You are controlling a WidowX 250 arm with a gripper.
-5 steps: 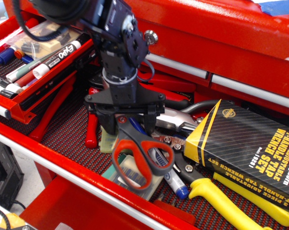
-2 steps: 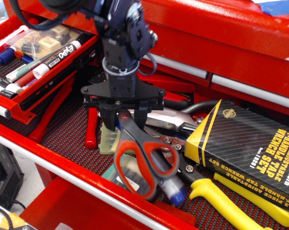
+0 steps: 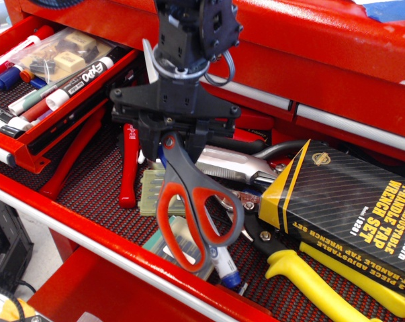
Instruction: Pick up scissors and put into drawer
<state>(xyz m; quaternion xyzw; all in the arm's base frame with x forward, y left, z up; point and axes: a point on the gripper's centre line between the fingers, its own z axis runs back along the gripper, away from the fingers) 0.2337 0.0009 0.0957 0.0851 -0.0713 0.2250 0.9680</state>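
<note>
My gripper [image 3: 173, 144] is shut on the scissors [image 3: 192, 204], gripping them near the pivot. The grey handle loops lined in orange-red hang down toward the front, lifted above the wide drawer's mesh liner [image 3: 101, 188]. A blade sticks up past the black gripper body. The narrow red drawer [image 3: 27, 144] with a black liner stands open at the upper left and holds markers [image 3: 74, 84] and a clear bag [image 3: 58, 57]. The gripper is to the right of that drawer.
Below the scissors lie a blue-capped marker [image 3: 222, 265], a pale green part [image 3: 152, 191] and a small box. Red-handled pliers [image 3: 127, 168], yellow-handled snips [image 3: 323, 285] and a black-and-yellow wrench set box [image 3: 350, 208] lie in the wide drawer. The red chest front [image 3: 309, 60] stands behind.
The gripper has risen with the scissors in it. The handle loops have swung from slanting right to hanging more straight down and are clear of the items beneath.
</note>
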